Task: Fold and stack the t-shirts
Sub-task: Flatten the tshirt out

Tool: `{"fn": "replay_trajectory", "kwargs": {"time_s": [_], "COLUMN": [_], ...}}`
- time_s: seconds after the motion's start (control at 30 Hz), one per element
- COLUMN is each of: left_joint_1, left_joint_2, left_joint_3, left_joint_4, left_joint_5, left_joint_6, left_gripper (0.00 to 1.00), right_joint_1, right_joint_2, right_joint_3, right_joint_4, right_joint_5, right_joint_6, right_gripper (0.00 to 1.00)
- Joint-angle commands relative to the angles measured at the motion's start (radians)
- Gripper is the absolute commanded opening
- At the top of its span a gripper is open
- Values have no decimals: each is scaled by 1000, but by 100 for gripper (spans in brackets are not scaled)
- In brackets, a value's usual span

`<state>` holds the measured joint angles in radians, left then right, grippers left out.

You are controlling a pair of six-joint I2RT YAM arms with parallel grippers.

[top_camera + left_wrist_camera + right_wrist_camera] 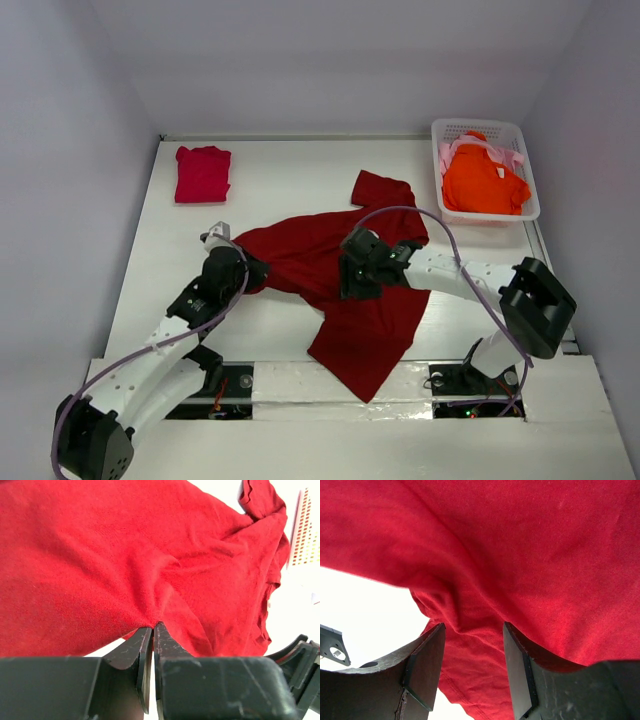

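1. Pinching hard, the left gripper has both fingers pressed together with a small peak of the dark red shirt caught at their tips; the cloth fans up and away from that pinch in tight creases
2. Right gripper: the fingers stand about half apart, pointing down at the same shirt. A soft ridge of cloth lies in the gap, but neither pad presses on it, so I judge this one open and not holding
3. From above, the left gripper is at the shirt's left edge and the right gripper is over its middle, near each other, with a stretch of cloth between them
4. The dark red shirt lies crumpled on the table. Its long axis runs from a sleeve on the far side toward the near edge, where the lower end drapes over the table's front edge. The cloth to be spread lies to the right of the left fingers and below the right ones
5. The right arm is nearer the bulk of the shirt; the left has only the edge. My judgement is that the next move is for the left fingers to lay that edge out and let go, while the right ones stay open
6. Further out, a crimson-pink shirt lies folded at the far left, well apart. At the far right, a basket holds an orange shirt and a pale pink shirt
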<state>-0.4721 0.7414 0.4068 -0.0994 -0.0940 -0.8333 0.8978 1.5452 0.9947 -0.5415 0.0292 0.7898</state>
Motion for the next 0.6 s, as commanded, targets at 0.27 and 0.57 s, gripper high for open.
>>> {"fn": "replay_trajectory", "kwargs": {"time_s": [0.27, 0.57], "left_joint_1": [-5, -5], "left_joint_2": [-30, -80], "left_joint_3": [44, 105], "left_joint_4": [-72, -148], "left_joint_5": [-29, -52], "left_joint_6": [40, 56], "left_gripper": [0, 0], "right_joint_1": [16, 26], "right_joint_2": [26, 32], "right_joint_3": [44, 51], "right_joint_4": [38, 29], "right_joint_5": [-11, -11], "right_joint_6": [-8, -9], "right_gripper": [56, 56]}}
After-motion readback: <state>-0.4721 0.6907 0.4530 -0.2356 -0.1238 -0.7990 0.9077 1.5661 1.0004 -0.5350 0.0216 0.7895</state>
